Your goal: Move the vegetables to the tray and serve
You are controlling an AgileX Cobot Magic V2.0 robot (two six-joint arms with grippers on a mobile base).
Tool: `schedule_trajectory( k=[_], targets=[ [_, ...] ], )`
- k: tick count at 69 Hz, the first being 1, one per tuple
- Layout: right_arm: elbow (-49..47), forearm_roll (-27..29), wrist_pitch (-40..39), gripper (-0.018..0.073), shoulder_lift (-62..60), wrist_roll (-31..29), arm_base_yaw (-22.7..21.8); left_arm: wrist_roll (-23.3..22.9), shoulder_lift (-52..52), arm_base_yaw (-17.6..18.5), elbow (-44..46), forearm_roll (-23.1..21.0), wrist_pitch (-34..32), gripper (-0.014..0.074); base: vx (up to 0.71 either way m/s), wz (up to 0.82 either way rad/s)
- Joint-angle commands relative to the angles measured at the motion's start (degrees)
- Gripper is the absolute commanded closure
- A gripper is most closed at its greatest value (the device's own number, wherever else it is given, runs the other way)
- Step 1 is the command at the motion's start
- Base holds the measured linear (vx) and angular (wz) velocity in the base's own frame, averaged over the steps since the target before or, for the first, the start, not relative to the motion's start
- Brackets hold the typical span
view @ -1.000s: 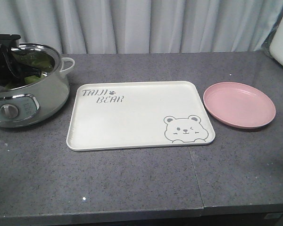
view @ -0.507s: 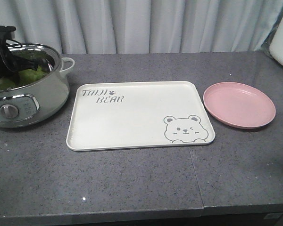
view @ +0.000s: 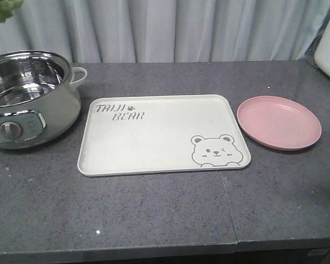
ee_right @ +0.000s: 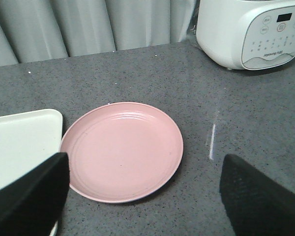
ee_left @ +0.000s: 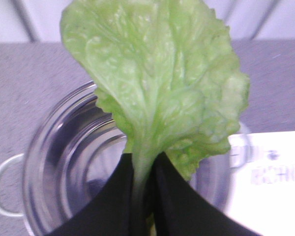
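Note:
My left gripper [ee_left: 145, 167] is shut on the pale stem of the vegetables, a crinkly light-green lettuce leaf [ee_left: 157, 73] that hangs in the air above the steel pot [ee_left: 64, 162]. From the front, only the leaf's edge [view: 0, 8] shows at the top left corner, high over the pot [view: 27, 99], whose bowl shows bare metal. The cream tray [view: 162, 135] with the bear face lies flat mid-counter with nothing on it. My right gripper [ee_right: 143, 158] hovers open high to the right of the pink plate [ee_right: 122, 150], with nothing between its fingers.
The round pink plate [view: 279, 122] lies just right of the tray. A white rice cooker [ee_right: 250, 32] stands at the back right of the grey counter. Curtains hang behind. The pot's handle [view: 78, 75] points toward the tray.
My left gripper has risen out of the pot with the lettuce and left the front view at the top. The pot now shows a bare steel inside.

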State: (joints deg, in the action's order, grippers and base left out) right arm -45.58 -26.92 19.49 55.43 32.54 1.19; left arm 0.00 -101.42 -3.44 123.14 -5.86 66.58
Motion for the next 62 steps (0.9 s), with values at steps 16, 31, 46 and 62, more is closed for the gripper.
schedule_trajectory(
  k=[16,31,46,62],
  targets=[
    [-2.1,10.2,-10.1,-0.0019,-0.4,-9.9,0.0,11.5,6.3,1.3,1.7,-30.7,-3.9,0.0603,0.00,0.00],
    [-5.1,20.6,-11.8,-0.0017,0.6,-17.8,0.0,15.9,4.0,7.9,1.7,-34.4,-4.3,0.0603,0.00,0.00],
    [-18.7,35.2,-8.6,-0.0017,7.6,-31.2,0.0,17.3,-0.8,13.0,1.7,-34.0,-4.1,0.0603,0.00,0.00],
    [-39.1,62.5,1.4,-0.0017,21.9,-51.1,0.0,20.0,-3.6,14.7,1.7,-34.3,-7.0,0.0603,0.00,0.00]
  ],
)
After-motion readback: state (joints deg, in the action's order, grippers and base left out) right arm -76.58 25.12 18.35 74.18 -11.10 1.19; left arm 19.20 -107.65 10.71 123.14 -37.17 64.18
